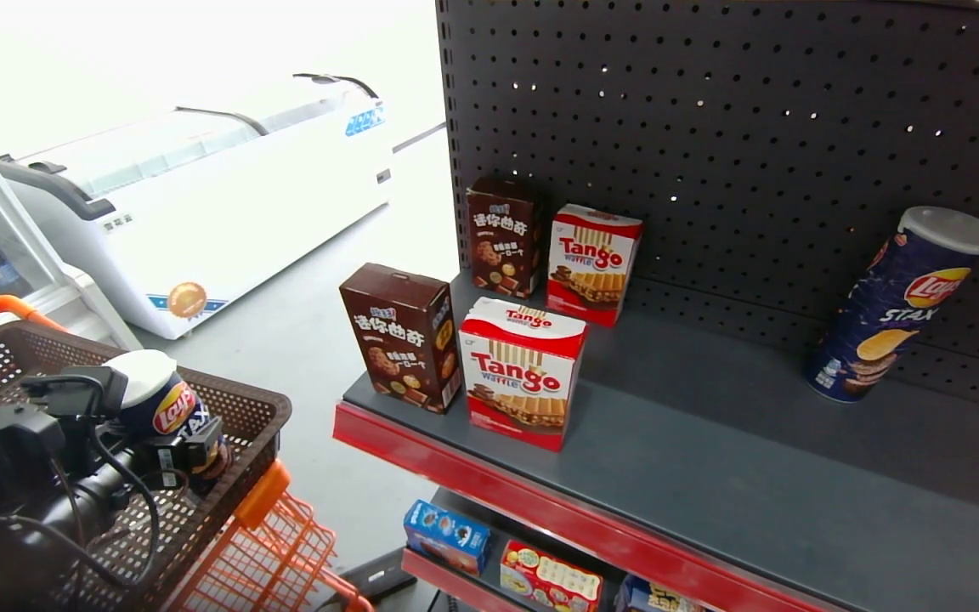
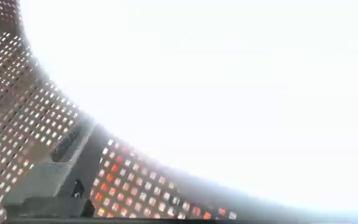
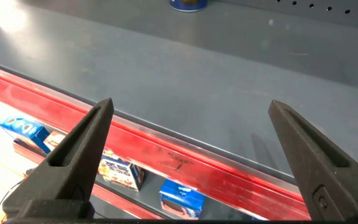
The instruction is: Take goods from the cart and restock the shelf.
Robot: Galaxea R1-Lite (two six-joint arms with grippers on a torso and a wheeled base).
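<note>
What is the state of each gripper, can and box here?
left gripper: open, at the cart can
cart can: tilted, lid on, in the basket
right gripper: open, empty
shelf can: lid on, upright on the shelf
front wafer box: upright, closed
back wafer box: upright, closed
front cookie box: upright, closed
back cookie box: upright, closed

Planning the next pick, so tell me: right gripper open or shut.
Open. In the right wrist view the right gripper has its two fingers wide apart, nothing between them, over the shelf and its red front edge.
</note>
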